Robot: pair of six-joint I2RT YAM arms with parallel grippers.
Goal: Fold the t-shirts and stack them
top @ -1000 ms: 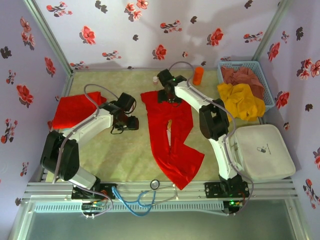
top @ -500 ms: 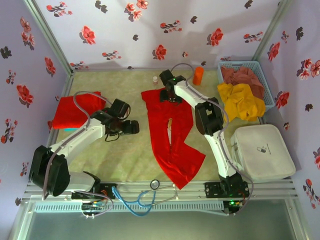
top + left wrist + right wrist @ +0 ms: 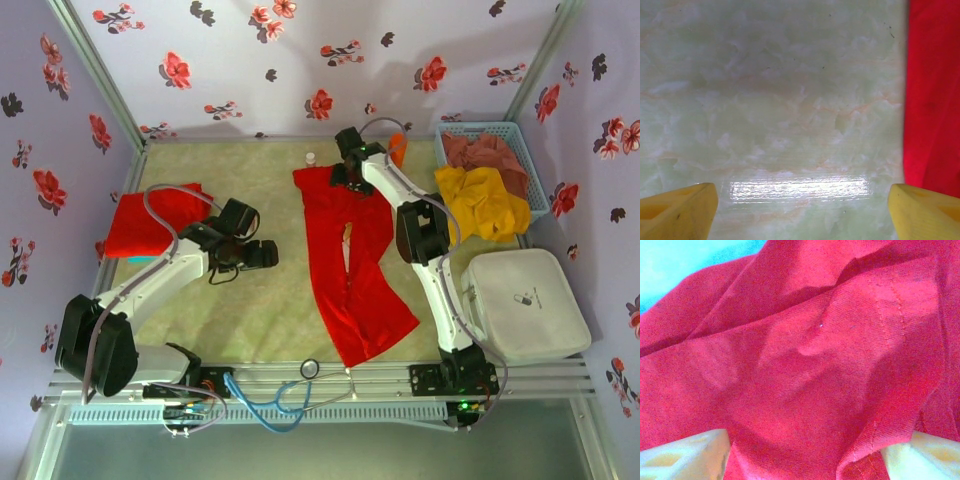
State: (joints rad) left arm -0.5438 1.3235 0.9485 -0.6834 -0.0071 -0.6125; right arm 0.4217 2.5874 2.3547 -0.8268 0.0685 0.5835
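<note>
Open table [image 3: 270, 310] is left at lower centre-left of the top view, between the folded shirt [image 3: 150, 220] and the long shirt [image 3: 350, 270]. The right side is blocked by a basket [image 3: 480, 126], white case [image 3: 520, 300] and orange bottle [image 3: 397, 152].

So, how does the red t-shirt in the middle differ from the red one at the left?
The middle t-shirt lies stretched out in a long strip; the left t-shirt is a compact folded packet. The right gripper is at the middle one's far end; no gripper touches the left one. Both are bright red.
</note>
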